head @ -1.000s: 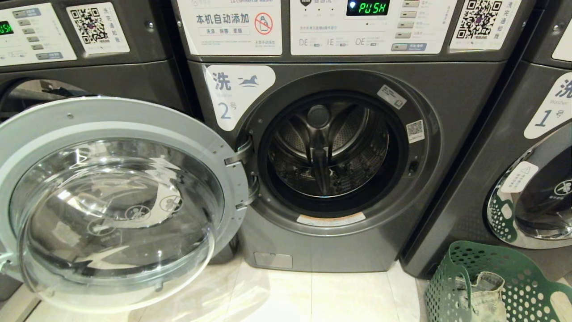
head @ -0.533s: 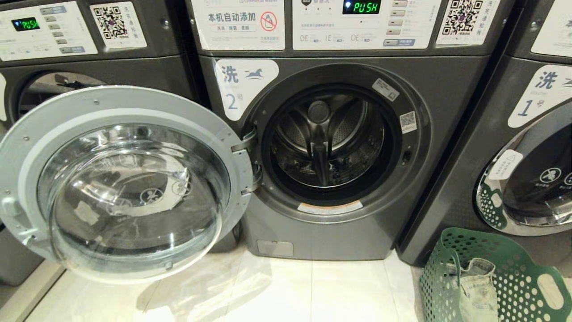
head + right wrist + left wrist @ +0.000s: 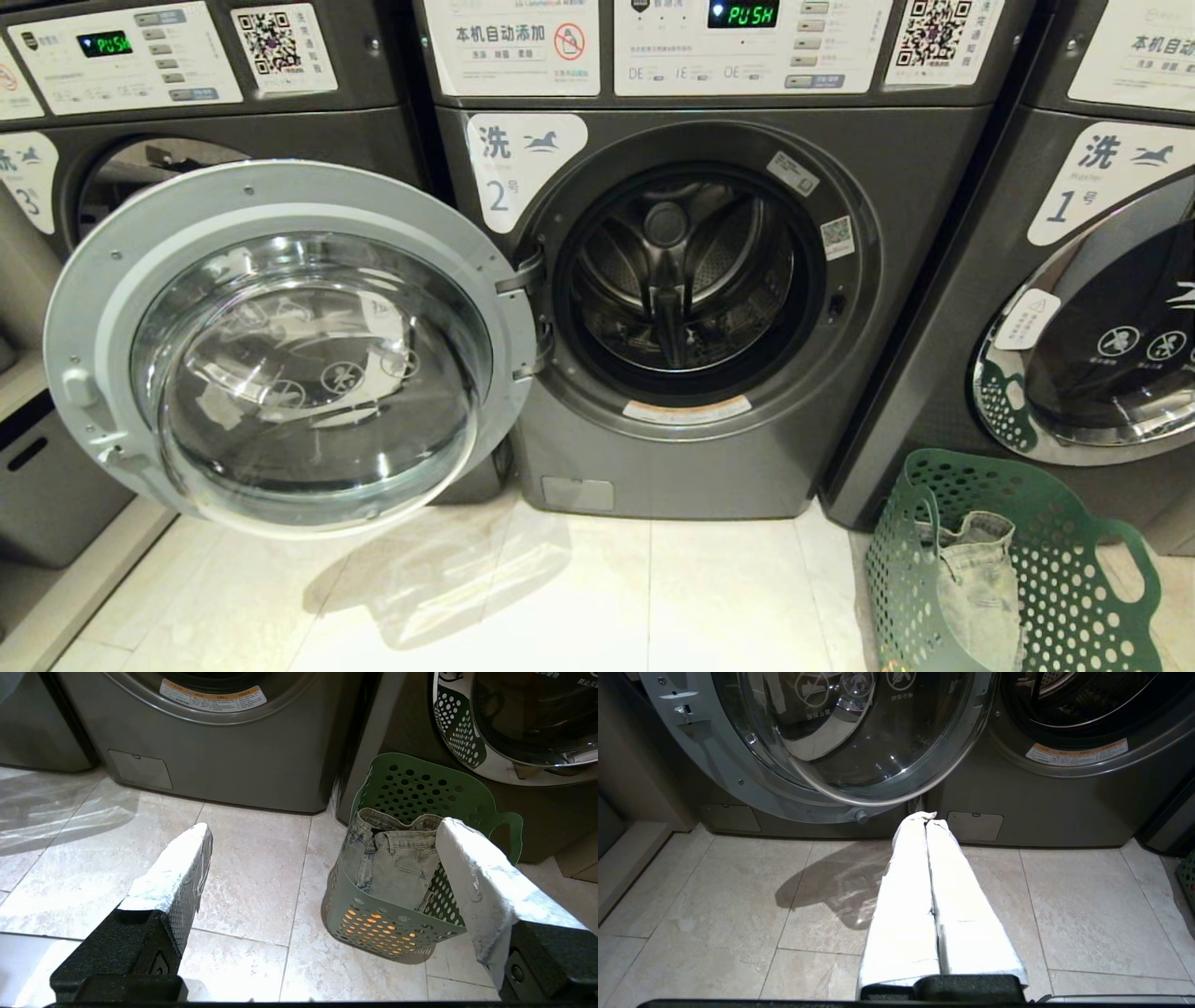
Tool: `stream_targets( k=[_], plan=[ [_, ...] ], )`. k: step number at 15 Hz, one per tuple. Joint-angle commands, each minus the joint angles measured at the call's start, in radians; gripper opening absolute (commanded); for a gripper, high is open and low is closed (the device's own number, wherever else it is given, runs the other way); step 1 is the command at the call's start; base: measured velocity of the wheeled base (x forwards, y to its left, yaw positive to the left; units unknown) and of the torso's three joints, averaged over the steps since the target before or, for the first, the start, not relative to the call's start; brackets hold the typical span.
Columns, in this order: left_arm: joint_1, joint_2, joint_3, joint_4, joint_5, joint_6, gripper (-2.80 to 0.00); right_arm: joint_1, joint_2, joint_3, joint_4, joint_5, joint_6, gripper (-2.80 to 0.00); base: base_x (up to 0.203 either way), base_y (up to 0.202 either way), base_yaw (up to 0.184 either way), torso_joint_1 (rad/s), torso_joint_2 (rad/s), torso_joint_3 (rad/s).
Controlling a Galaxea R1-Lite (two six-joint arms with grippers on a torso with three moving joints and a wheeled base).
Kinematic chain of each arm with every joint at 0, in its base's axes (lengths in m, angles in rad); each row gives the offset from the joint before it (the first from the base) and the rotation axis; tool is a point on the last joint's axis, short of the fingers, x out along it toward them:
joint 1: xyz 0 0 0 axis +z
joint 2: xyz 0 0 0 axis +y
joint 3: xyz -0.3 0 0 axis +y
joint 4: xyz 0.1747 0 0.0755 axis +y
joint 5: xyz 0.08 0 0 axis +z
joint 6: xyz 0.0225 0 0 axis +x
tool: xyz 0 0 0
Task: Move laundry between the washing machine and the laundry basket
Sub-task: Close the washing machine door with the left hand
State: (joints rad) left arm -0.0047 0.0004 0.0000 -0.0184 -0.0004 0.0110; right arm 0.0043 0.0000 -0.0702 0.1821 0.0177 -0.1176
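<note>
Nearest you, your right gripper (image 3: 322, 828) hangs wide open above the floor tiles (image 3: 261, 868), the laundry basket (image 3: 411, 788) with its denim garment (image 3: 397, 858) just beyond its fingers. Your left gripper (image 3: 927, 817) is pressed closed, empty. Farther off, the washing machine (image 3: 709, 280) stands with its door (image 3: 289, 345) open.

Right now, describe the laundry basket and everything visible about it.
The laundry basket is green plastic, its walls pierced by round holes, with oval handle cutouts near the rim. It stands upright on the tiled floor, at the foot of the machine labelled 1. A pale denim garment is slumped inside against one wall; something orange shows through the lower holes. No gripper touches it.
</note>
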Motion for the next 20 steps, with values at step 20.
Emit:
stream_targets(
  k=[20],
  plan=[
    [0.214,1.729,-1.779,0.032,0.088,0.097,-2.80,0.000,0.002,-0.002,0.002,-0.004,0.048,0.00,0.000,0.000,0.000,0.000,0.00,0.000]
  ],
)
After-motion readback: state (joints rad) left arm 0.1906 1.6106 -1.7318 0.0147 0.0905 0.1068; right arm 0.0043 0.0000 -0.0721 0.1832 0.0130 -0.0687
